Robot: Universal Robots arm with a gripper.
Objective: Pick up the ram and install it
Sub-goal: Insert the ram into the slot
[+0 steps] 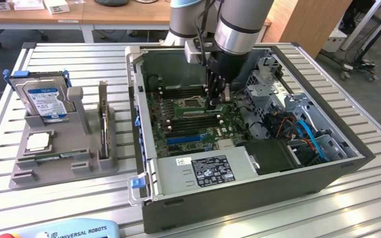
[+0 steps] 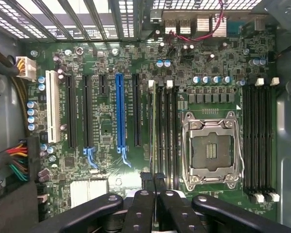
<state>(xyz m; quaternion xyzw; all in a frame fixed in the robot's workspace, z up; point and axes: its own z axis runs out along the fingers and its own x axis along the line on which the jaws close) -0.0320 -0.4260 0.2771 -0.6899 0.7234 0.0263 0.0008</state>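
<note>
Arm: reaches down into the open computer case point(image 1: 257, 184), with the gripper point(image 1: 218, 101) low over the motherboard point(image 2: 106, 126).
Jaws: drawn almost together. The wrist view shows only a sliver of gap between the dark fingertips point(image 2: 145, 177).
Held: a thin edge runs in that gap. I judge it to be the ram point(image 2: 155, 184), pinched by its flat faces and seen edge-on.
Ram, position: at the jaws, inside the case, hanging over the near end of the memory slots point(image 2: 160, 131) beside the CPU socket point(image 2: 212, 153).
Long axis: the edge lies parallel to the slots and in line with one in the bank nearest the socket. Which slot exactly, I cannot tell.
Key relation: the slot lies straight below the stick, lengthwise to lengthwise, so height is what separates them, not angle.
Seating: I cannot tell whether the lower edge already touches the slot. The white latches point(image 2: 151, 83) at the far end stand clear.
Outside the case: a grey holder point(image 1: 18, 173) on the exterior view's left carries the hard drive point(image 1: 43, 99) and an upright card point(image 1: 103, 111), well apart from the gripper.
Holder groove: a thin green strip point(image 1: 53, 157) lies there — possibly another stick, uncertain.
</note>
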